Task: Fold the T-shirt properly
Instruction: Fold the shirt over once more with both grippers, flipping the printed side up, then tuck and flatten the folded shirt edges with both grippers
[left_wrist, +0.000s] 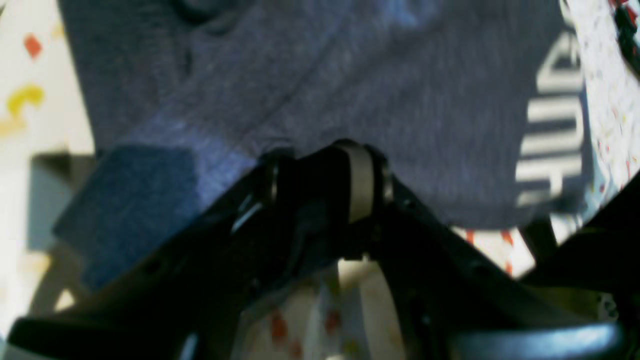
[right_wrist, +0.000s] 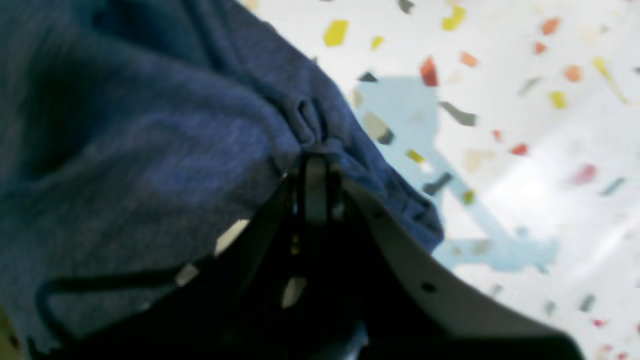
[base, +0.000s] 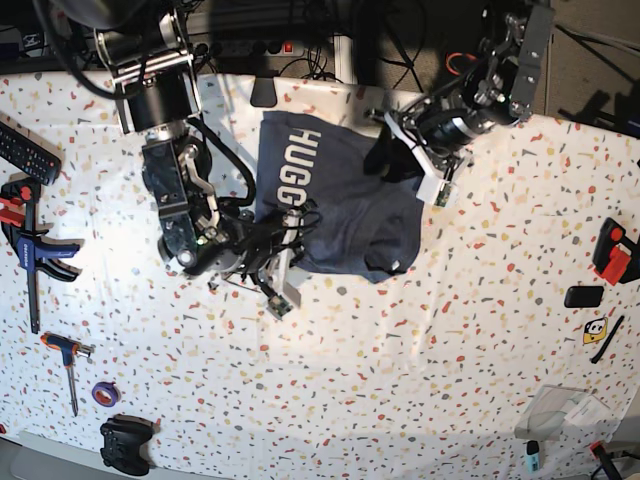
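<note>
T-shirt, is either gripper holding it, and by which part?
The right gripper pinches a bunched edge of the T-shirt. The left gripper is part open over it, not holding it.

I see a white table (base: 420, 380) speckled with coloured flecks, brightly lit from above with sharp shadows. Along my right edge lie a remote (base: 20, 152), a clamp (base: 28, 240), a screwdriver (base: 68, 362), a tape roll (base: 105, 393) and a gamepad (base: 127, 443). At the left sit a red-black tool (base: 612, 250) and a sticker (base: 594, 330). Cables (base: 300, 40) hang in the dark behind the table.
</note>
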